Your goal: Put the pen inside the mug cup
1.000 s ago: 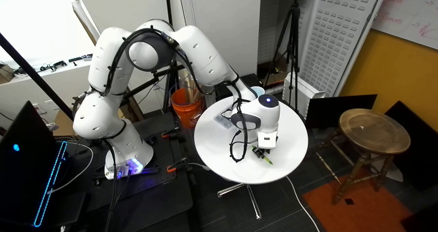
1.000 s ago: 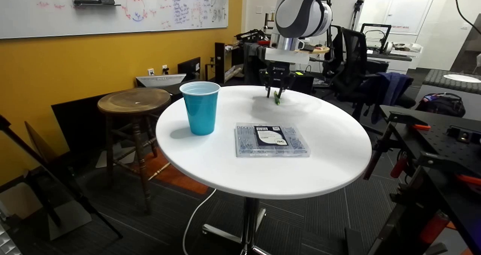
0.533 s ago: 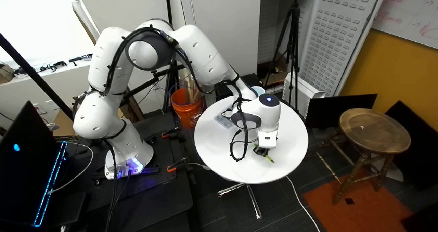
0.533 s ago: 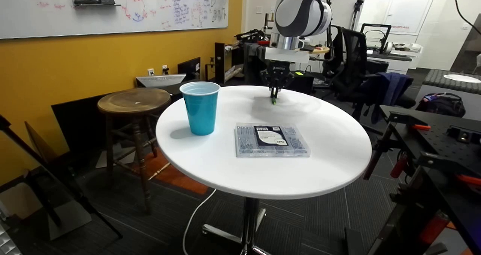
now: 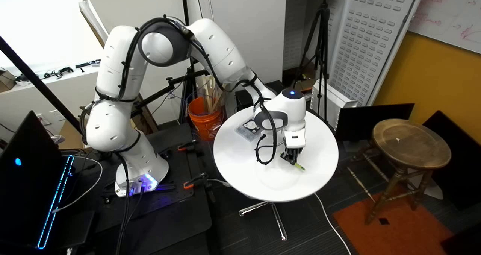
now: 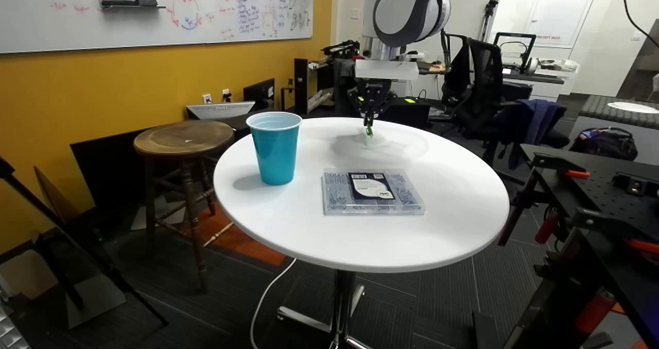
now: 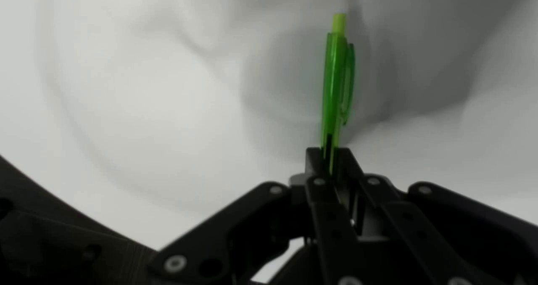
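Note:
My gripper (image 7: 330, 157) is shut on the green pen (image 7: 334, 79) in the wrist view. The fingertips hold it near its middle, and its clip end sticks out past them. In both exterior views the gripper (image 5: 292, 159) (image 6: 369, 122) holds the pen (image 5: 299, 166) (image 6: 369, 132) a little above the white table (image 6: 453, 184). The light-blue mug cup (image 6: 277, 151) stands upright on the table, apart from the gripper. It does not show in the exterior view with the whole arm, where the arm covers its place. The cup is out of the wrist view.
A flat clear plastic case (image 6: 334, 189) of small parts lies on the table near the cup; it also shows beside the arm (image 5: 246, 132). A wooden stool (image 6: 184, 138) stands beyond the table edge. A black tripod (image 5: 321, 48) stands behind the table.
The gripper was open around the pen on the table a second ago. It has shut on the pen, then risen with it, moving slightly left in the exterior view with the cup.

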`<state>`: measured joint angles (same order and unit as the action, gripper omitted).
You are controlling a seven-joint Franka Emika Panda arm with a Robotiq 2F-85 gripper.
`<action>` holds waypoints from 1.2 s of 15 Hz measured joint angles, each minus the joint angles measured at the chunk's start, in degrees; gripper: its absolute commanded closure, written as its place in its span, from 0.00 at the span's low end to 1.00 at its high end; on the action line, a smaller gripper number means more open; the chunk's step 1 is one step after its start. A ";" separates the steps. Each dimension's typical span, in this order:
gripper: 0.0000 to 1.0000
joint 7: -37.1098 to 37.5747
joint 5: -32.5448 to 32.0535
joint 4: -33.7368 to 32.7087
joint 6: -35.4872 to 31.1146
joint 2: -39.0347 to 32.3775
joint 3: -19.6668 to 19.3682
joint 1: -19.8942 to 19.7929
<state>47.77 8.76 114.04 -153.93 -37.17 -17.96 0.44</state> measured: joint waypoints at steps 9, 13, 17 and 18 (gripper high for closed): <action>0.97 17.96 -16.20 1.59 -0.02 4.31 -9.87 14.79; 0.97 27.36 -26.52 2.71 0.56 6.68 -14.06 19.66; 0.97 39.03 -36.54 2.55 5.37 9.32 -15.10 24.45; 0.97 42.23 -39.12 2.41 7.04 10.01 -14.87 25.57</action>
<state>90.00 -30.37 116.44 -146.89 -27.16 -32.83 26.01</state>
